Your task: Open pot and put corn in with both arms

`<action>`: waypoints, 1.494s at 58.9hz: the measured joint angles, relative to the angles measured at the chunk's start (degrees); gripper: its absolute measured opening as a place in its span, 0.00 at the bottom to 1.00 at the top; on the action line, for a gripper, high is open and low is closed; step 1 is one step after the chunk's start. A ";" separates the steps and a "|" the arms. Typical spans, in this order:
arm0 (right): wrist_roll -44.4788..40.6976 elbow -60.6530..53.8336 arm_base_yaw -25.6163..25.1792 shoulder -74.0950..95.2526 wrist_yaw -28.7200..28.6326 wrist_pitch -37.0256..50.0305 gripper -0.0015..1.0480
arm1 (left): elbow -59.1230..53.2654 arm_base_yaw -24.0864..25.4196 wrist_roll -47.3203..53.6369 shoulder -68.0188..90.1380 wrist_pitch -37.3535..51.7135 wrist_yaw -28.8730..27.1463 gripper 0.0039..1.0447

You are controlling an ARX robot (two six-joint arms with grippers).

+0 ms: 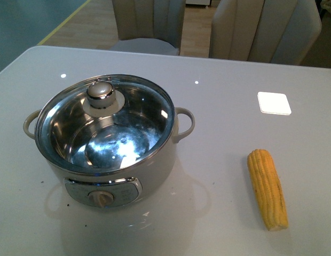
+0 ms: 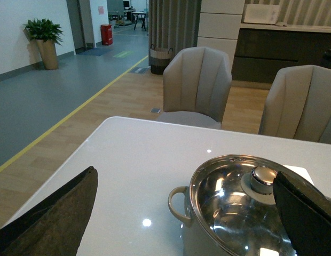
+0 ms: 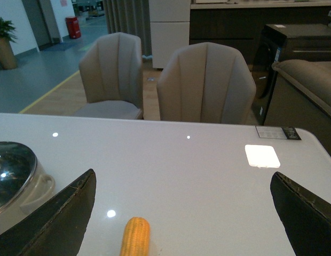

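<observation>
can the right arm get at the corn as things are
Probably yes: the corn lies alone on bare table, apart from the pot, and the right gripper is open with nothing between.

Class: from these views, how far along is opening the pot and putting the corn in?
Done: nothing visible. The glass lid sits on the round cream-white electric pot; the yellow corn cob lies on the white table beside it. In hand: the left gripper and right gripper are open, holding nothing. Left: lift lid, load corn.
</observation>
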 joint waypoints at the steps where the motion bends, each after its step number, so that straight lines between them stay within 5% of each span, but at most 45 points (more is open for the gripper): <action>1: 0.00 0.00 0.00 0.00 0.00 0.00 0.92 | 0.00 0.00 0.00 0.00 0.00 0.00 0.94; 43: 0.00 0.00 0.00 0.00 0.00 0.00 0.92 | 0.00 0.00 0.00 0.00 0.00 0.00 0.94; 49: -0.02 0.00 0.00 0.00 -0.15 0.00 0.92 | 7.96 6.27 -5.57 12.68 -17.29 15.32 0.94; 53: -0.02 0.00 0.00 -0.04 -0.11 0.00 0.92 | 10.38 9.25 -6.91 20.83 -18.40 20.04 0.94; 61: 0.00 0.00 0.00 -0.04 -0.09 0.00 0.92 | 13.81 9.60 -6.78 34.51 -8.28 24.30 0.94; 73: -0.02 0.00 0.00 -0.04 -0.09 0.00 0.92 | 18.43 3.76 -6.05 56.65 14.78 25.20 0.94; 88: -0.02 0.00 0.00 -0.04 -0.09 0.00 0.92 | 26.12 -4.72 0.28 83.21 35.15 20.61 0.94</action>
